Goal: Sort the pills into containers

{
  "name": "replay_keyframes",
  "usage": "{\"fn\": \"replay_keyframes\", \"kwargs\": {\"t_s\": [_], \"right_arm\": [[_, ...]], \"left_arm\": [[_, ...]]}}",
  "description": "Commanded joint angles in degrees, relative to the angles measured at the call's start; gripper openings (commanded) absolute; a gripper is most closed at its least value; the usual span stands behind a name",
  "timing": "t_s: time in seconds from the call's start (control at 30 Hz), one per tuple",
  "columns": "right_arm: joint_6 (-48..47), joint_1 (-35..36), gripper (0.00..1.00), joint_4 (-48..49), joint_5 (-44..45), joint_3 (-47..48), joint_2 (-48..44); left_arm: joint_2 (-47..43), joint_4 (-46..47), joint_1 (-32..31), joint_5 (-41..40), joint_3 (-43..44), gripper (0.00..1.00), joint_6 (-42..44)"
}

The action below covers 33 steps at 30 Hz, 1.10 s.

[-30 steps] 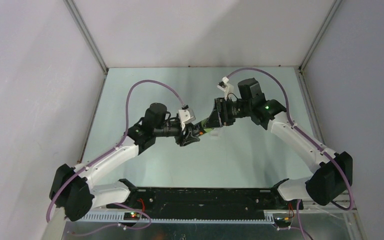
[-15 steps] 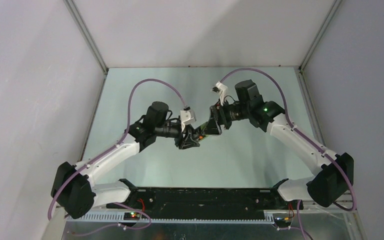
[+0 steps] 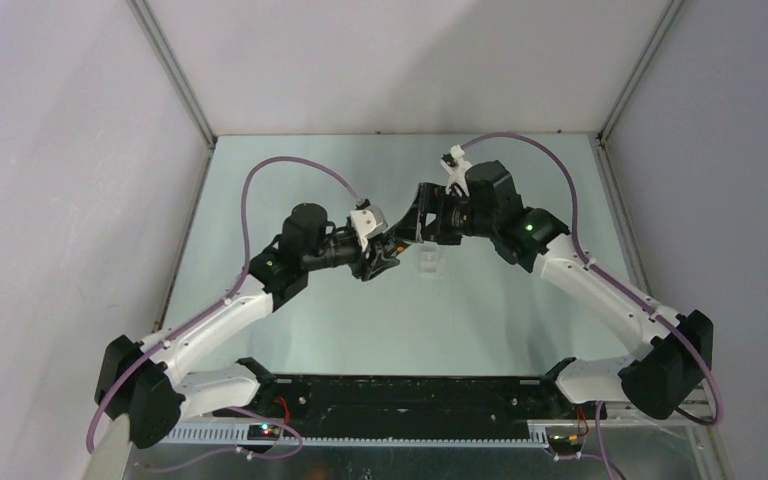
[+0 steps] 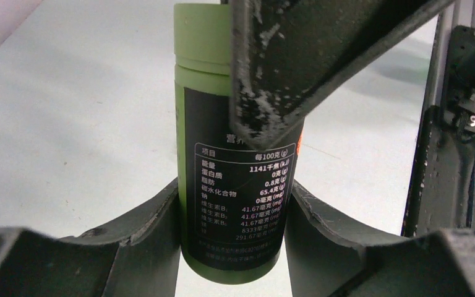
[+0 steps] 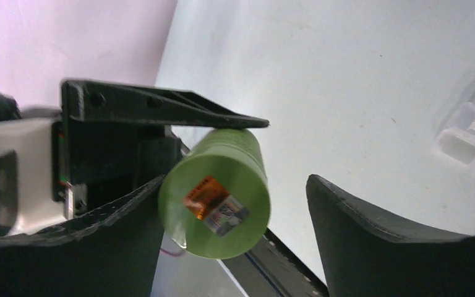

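My left gripper (image 4: 232,201) is shut on the green bottle (image 4: 222,93), gripping its black-labelled lower body and holding it off the table. In the top view the left gripper (image 3: 384,258) meets my right gripper (image 3: 412,226) mid-table. In the right wrist view the bottle's green cap end (image 5: 213,201), with an orange sticker, sits between the right gripper's (image 5: 235,185) open fingers; the right finger (image 5: 371,229) stands clear of it. The clear two-compartment container (image 3: 428,262) lies on the table just right of the grippers and also shows in the right wrist view (image 5: 470,130). No pills show.
The pale green table (image 3: 480,310) is walled by white panels at the back and both sides. A black rail (image 3: 400,395) with the arm bases runs along the near edge.
My right gripper has moved back, and its jaws now surround the bottle's cap. My left gripper has shifted slightly back with the bottle. The clear container is now uncovered in the top view.
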Motion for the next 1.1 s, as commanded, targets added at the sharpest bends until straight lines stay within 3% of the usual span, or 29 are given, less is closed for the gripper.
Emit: {"fn": "replay_keyframes", "kwargs": {"t_s": [0.0, 0.13, 0.3, 0.47, 0.67, 0.77, 0.93, 0.97, 1.0, 1.03, 1.07], "right_arm": [[13.4, 2.1, 0.82, 7.6, 14.2, 0.2, -3.2], [15.4, 3.7, 0.80, 10.2, 18.9, 0.0, -3.7], [18.8, 3.6, 0.52, 10.3, 20.3, 0.0, -3.0], [14.4, 3.1, 0.38, 11.3, 16.2, 0.0, -3.1], [-4.0, -2.2, 0.35, 12.1, -3.9, -0.1, -3.0], [-14.5, -4.8, 0.31, 12.7, -22.4, -0.9, -3.4], [-27.4, -6.7, 0.20, 5.9, -31.7, 1.0, -3.1], [-28.1, -6.9, 0.21, 4.6, -32.6, 1.3, -3.1], [-27.9, -7.3, 0.34, 4.2, -32.2, 1.7, -3.2], [-25.4, -7.4, 0.50, 4.2, -28.5, 1.8, -3.4], [-23.8, -7.5, 0.84, 4.5, -22.6, 1.9, -4.2]], "left_arm": [[-2.0, 9.0, -0.6, -4.2, -0.7, 0.00, -6.4], [-2.4, 11.1, -0.8, -7.1, -1.4, 0.00, -11.1], [-2.4, 11.1, -0.9, -8.0, -1.3, 0.00, -13.9], [-1.9, 8.5, -1.0, -7.7, 0.1, 0.00, -13.3], [-1.9, 4.3, -1.0, -3.1, 2.6, 0.00, -12.9], [-3.2, 2.5, -0.9, 2.4, 3.6, 0.00, -10.0], [-4.3, -1.3, -1.0, 11.1, 4.2, 0.00, -5.3], [-4.5, -1.6, -1.0, 13.9, 4.0, 0.00, -3.6], [-4.9, -1.3, -1.0, 15.1, 3.8, 0.00, -3.0], [-5.0, -0.4, -0.9, 16.0, 3.3, 0.00, -2.5], [-5.1, 0.3, -0.9, 15.6, 3.1, 0.00, -2.4]]}}
